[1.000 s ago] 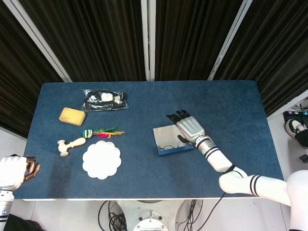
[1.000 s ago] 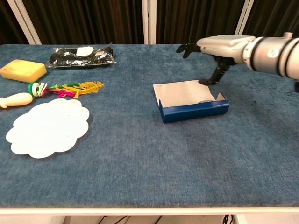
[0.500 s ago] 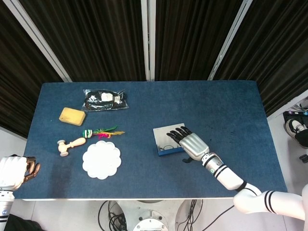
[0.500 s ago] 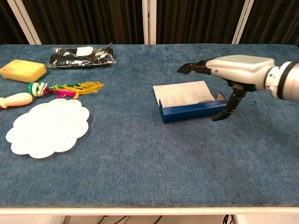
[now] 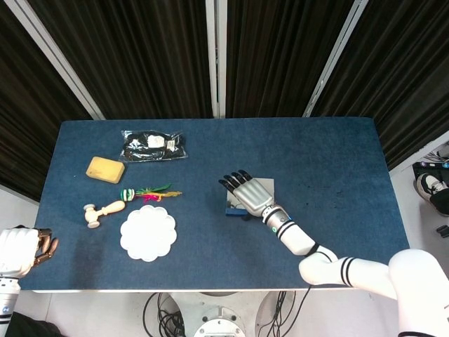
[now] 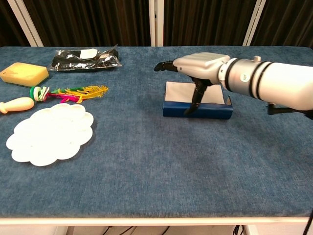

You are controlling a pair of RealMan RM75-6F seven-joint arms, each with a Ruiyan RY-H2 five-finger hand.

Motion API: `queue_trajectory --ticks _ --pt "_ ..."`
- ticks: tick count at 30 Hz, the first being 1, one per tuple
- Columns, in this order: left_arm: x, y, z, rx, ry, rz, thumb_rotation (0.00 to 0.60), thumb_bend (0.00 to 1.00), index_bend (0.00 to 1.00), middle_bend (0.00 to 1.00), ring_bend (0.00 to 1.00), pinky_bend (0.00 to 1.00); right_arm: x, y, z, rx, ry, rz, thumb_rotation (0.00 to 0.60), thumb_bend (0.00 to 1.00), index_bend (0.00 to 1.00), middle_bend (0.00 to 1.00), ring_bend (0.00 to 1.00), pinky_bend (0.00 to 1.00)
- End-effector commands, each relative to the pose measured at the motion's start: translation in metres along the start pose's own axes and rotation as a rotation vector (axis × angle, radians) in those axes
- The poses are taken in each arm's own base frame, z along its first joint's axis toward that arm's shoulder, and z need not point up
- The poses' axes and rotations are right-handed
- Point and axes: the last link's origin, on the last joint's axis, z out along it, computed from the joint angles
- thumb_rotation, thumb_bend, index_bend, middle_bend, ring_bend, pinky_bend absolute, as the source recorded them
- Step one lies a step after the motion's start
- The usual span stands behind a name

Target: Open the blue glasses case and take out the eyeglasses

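On the blue table (image 5: pixel 337 154), right of centre: one blue glasses case (image 6: pixel 197 108), lying flat, pale inner face up.

Change noted: against the views of a second ago, the case has swung round and now lies squarer to the table's front edge. The right hand (image 6: pixel 198 66) has crossed from the case's far right corner to its left part.

Right hand: over the case, fingers (image 5: pixel 231 180) spread and reaching past the left edge, thumb dropped against the blue front wall in the chest view. It grips nothing that I can make out.

Left hand (image 5: pixel 43 243): off the table's near left corner, fingers curled in, nothing visibly held.

Contents of case: eyeglasses presumably inside, but the hand covers the tray from above and they cannot be seen now. Judgement: lifting them out is not yet done, and the turned case calls for a fresh approach.

Other items, well apart on the left:
- white scalloped plate (image 5: pixel 147 233), nothing on it
- sealed clear bag (image 5: pixel 152 146) of dark goods
- yellow sponge (image 5: pixel 105 169)
- feathered toy (image 5: pixel 147 192)
- wooden mallet (image 5: pixel 104 211)
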Motion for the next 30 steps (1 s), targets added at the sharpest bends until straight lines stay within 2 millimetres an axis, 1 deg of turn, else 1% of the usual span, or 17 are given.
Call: queue_trajectory --ticks 1,3,8,11,13,15,17,19,21,25,28,30 --pt "0.000 0.000 0.000 0.000 0.000 0.000 0.600 0.39 0.84 0.99 0.84 0.66 0.006 -0.006 0.024 -0.027 -0.006 0.011 0.600 0.03 0.00 0.06 0.00 0.00" --pt "0.000 0.000 0.000 0.000 -0.001 -0.001 0.600 0.39 0.84 0.99 0.84 0.66 0.008 -0.005 0.031 -0.048 -0.006 0.019 0.600 0.04 0.00 0.06 0.00 0.00" --pt "0.000 -0.001 0.000 -0.001 -0.003 -0.001 0.600 0.39 0.84 0.99 0.84 0.66 0.016 0.008 0.047 -0.124 0.002 0.038 0.600 0.06 0.00 0.07 0.00 0.00" --pt "0.000 0.000 0.000 -0.001 -0.003 -0.001 0.600 0.39 0.84 0.98 0.84 0.66 0.019 0.020 0.051 -0.166 -0.002 0.039 0.600 0.07 0.00 0.08 0.00 0.00" --pt "0.000 0.000 0.000 -0.001 -0.003 -0.002 0.600 0.39 0.84 0.98 0.84 0.66 0.023 0.026 0.049 -0.182 0.002 0.058 0.600 0.08 0.00 0.08 0.00 0.00" --pt "0.000 -0.001 0.000 -0.002 -0.003 -0.002 0.600 0.39 0.84 0.98 0.84 0.66 0.028 0.029 0.043 -0.176 0.016 0.087 0.600 0.08 0.00 0.08 0.00 0.00" --pt "0.000 -0.001 0.000 -0.002 -0.004 -0.002 0.600 0.39 0.84 0.98 0.84 0.66 0.033 0.035 0.030 -0.161 0.035 0.107 0.600 0.08 0.00 0.08 0.00 0.00" --pt "0.000 0.000 0.000 -0.003 -0.003 -0.002 0.600 0.39 0.84 0.98 0.84 0.66 0.037 0.045 0.017 -0.160 0.052 0.104 0.600 0.08 0.00 0.08 0.00 0.00" --pt "0.000 0.000 0.000 -0.003 -0.003 0.000 0.600 0.39 0.84 0.98 0.84 0.66 0.038 0.059 0.003 -0.175 0.055 0.086 0.600 0.08 0.00 0.08 0.00 0.00" --pt "0.000 0.000 0.000 -0.002 -0.003 0.002 0.600 0.39 0.84 0.98 0.84 0.66 0.031 0.088 -0.020 -0.227 0.027 0.061 0.600 0.07 0.00 0.08 0.00 0.00" --pt "0.000 0.000 0.000 -0.001 -0.003 0.002 0.600 0.39 0.84 0.98 0.84 0.66 0.022 0.099 -0.026 -0.253 0.000 0.064 0.600 0.06 0.00 0.08 0.00 0.00" --pt "0.000 0.001 0.000 0.000 -0.002 0.003 0.600 0.39 0.84 0.98 0.84 0.66 0.017 0.102 -0.027 -0.257 -0.014 0.067 0.600 0.04 0.00 0.08 0.00 0.00"
